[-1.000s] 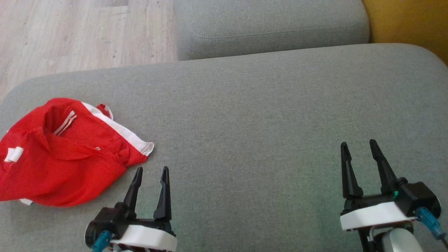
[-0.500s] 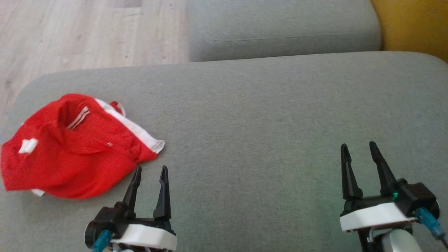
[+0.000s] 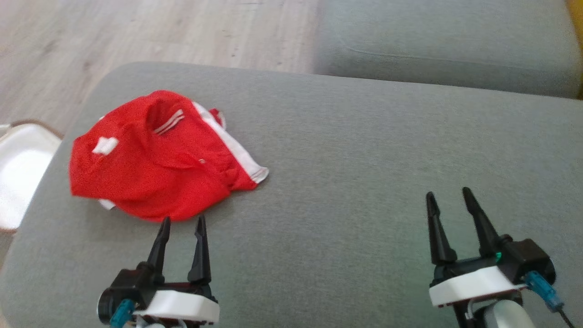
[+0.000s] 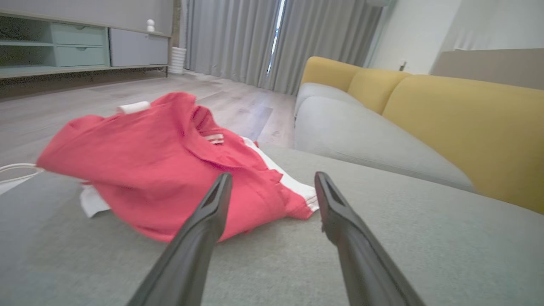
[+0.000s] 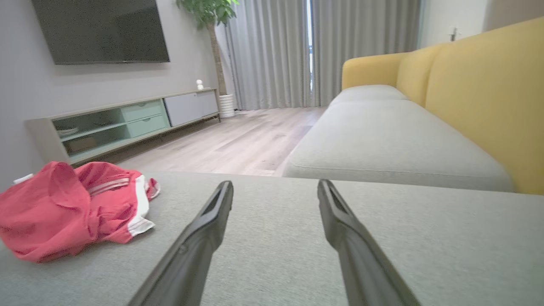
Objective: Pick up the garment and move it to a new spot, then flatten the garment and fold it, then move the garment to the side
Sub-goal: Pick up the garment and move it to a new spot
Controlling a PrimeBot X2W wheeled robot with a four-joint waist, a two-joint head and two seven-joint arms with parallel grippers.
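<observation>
A crumpled red garment (image 3: 155, 159) with white trim lies on the left part of the grey sofa seat (image 3: 346, 182). My left gripper (image 3: 182, 222) is open, its fingertips just short of the garment's near edge. From the left wrist view the garment (image 4: 161, 161) sits right beyond the open left gripper (image 4: 272, 180). My right gripper (image 3: 448, 193) is open and holds nothing, over bare cushion far to the right. The right wrist view has the garment (image 5: 72, 204) at far left, well away from the right gripper (image 5: 275, 187).
A second grey cushion (image 3: 446, 45) lies beyond the seat, with yellow backrests (image 5: 480, 89) to the right. Wooden floor (image 3: 136, 36) runs past the seat's far-left edge. A white object (image 3: 20, 173) sits off the left edge. A TV unit (image 5: 123, 123) stands across the room.
The head camera has swung left, so the garment now sits nearer the picture's middle and a white object has come into view. Both grippers stay open; the left fingertips stand nearer the garment's edge.
</observation>
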